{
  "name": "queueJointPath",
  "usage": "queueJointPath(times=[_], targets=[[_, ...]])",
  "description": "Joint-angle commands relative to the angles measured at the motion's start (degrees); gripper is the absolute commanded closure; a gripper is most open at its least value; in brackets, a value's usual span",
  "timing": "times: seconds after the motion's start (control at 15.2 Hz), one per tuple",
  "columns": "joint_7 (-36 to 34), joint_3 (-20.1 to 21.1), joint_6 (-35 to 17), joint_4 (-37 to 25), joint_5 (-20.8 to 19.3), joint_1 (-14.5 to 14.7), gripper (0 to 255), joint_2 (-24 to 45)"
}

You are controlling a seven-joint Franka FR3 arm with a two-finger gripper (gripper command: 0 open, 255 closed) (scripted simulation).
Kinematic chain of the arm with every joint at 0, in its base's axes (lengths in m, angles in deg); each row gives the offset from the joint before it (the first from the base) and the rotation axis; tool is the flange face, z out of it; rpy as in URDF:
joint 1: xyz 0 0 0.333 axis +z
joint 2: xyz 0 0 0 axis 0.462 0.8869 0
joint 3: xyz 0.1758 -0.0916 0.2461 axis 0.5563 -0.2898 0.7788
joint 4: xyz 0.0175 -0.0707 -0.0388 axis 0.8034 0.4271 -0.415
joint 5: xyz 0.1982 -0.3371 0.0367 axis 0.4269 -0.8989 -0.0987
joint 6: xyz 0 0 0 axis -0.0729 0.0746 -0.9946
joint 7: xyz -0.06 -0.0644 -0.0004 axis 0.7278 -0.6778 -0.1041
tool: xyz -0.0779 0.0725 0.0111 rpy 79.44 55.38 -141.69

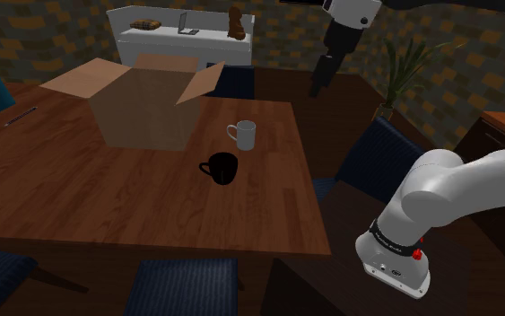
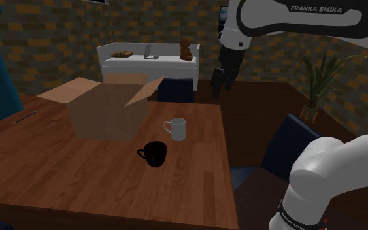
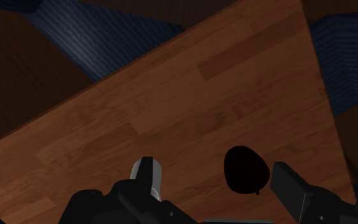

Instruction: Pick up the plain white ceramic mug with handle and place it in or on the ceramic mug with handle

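Note:
A white mug (image 1: pixel 243 135) (image 2: pixel 176 129) with a handle stands upright on the wooden table (image 1: pixel 107 197), towards its right edge. Just in front of it is a black mug (image 1: pixel 221 168) (image 2: pixel 155 154), also upright, its handle towards the shoulder view's left. My gripper (image 1: pixel 317 87) (image 2: pixel 219 83) hangs high in the air past the table's far right corner, well away from both mugs. In the wrist view the gripper (image 3: pixel 219 181) is open; the black mug (image 3: pixel 244 170) lies far below, between the fingers (image 3: pixel 147 177), and they hold nothing.
An open cardboard box (image 1: pixel 147 103) stands on the table behind the mugs. A pen (image 1: pixel 21 115) lies at the table's left. Blue chairs (image 1: pixel 371 162) ring the table. A white sofa (image 1: pixel 183 40) and a plant (image 1: pixel 403 67) are at the back.

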Motion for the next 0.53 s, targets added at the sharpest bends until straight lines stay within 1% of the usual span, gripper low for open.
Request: queueJointPath(times=[0.0, 0.46], targets=[[0.00, 0.00, 0.00, 0.00, 0.00, 0.00, 0, 0.00], [2.31, -1.25, -8.02, -3.09, -1.36, -1.14, 0, 14.36]])
